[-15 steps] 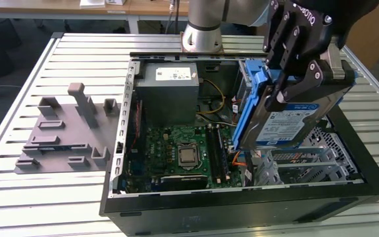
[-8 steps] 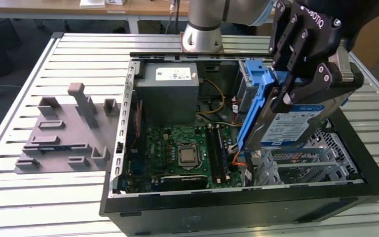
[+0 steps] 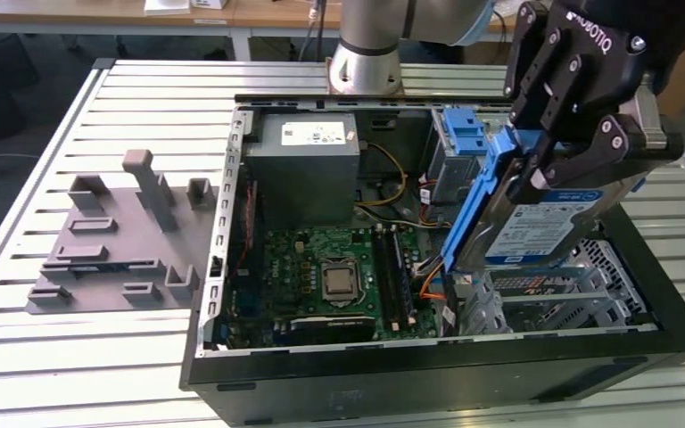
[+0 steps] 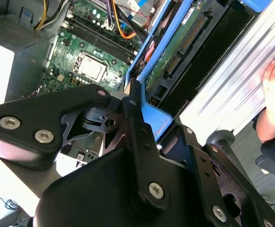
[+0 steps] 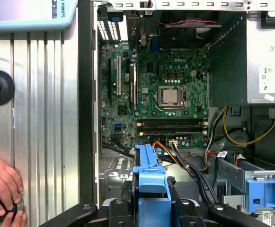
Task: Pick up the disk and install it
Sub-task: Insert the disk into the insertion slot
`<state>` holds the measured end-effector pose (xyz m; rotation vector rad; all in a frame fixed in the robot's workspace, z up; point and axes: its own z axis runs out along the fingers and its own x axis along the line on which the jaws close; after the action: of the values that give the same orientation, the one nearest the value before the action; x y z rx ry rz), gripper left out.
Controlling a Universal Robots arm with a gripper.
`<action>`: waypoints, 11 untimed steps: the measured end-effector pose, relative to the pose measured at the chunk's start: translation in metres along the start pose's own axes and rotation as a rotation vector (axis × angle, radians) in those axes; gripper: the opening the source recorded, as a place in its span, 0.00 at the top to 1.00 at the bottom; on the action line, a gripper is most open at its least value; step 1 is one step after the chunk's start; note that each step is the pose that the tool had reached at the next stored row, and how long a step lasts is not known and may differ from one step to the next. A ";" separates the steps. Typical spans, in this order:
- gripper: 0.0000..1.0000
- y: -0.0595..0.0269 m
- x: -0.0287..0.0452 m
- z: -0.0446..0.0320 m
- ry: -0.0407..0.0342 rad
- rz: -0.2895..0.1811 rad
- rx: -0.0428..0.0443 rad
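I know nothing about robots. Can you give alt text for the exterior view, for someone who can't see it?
A black pincer holds a silver disk with blue rails, tilted, over the exterior view's right side of an open computer case. Inside are a green motherboard and a grey power supply; a grey fixture sits on the slatted table beside it.

A computer case was set on the table, a fixture beside it at the exterior view's left. The disk was held tilted over the case's drive cage.
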<state>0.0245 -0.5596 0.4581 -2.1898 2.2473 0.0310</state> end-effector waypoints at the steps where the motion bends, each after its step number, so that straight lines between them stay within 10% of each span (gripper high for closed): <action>1: 0.64 -0.0013 0.0000 0.0001 0.0000 0.000 -0.0001; 11: 0.64 -0.0126 -0.0003 0.0013 0.0001 0.000 -0.0001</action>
<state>0.0371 -0.5596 0.4567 -2.1900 2.2473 0.0310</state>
